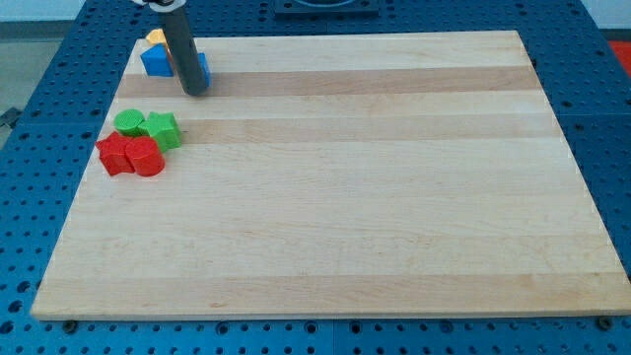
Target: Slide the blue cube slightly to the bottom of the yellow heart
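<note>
A single camera looks down at an angle from above the near edge of a wooden board [335,197], facing toward its far edge. It sits far enough back to show the whole board, with blue perforated table [601,118] visible around it. The far edge looks shorter than the near edge. There is no second view.

The rod's tip [195,92] sits at the table's [345,197] top left, touching the blue cube [158,61], yellow heart [155,37] peeking behind. Below, two green blocks [148,126] and two red blocks [131,156] huddle together.
</note>
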Robot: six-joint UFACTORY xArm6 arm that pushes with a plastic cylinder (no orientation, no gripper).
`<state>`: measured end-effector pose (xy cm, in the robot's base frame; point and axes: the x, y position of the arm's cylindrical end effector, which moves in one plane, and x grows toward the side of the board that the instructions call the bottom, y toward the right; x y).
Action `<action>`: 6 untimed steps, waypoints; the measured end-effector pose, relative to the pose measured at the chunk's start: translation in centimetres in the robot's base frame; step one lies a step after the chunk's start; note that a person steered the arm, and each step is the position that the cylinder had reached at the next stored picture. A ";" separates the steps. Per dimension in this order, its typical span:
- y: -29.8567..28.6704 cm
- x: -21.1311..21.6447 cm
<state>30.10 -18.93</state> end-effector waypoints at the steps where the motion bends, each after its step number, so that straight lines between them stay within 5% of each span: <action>1: 0.5 1.1; 6: 0.0 -2.2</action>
<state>27.87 -18.90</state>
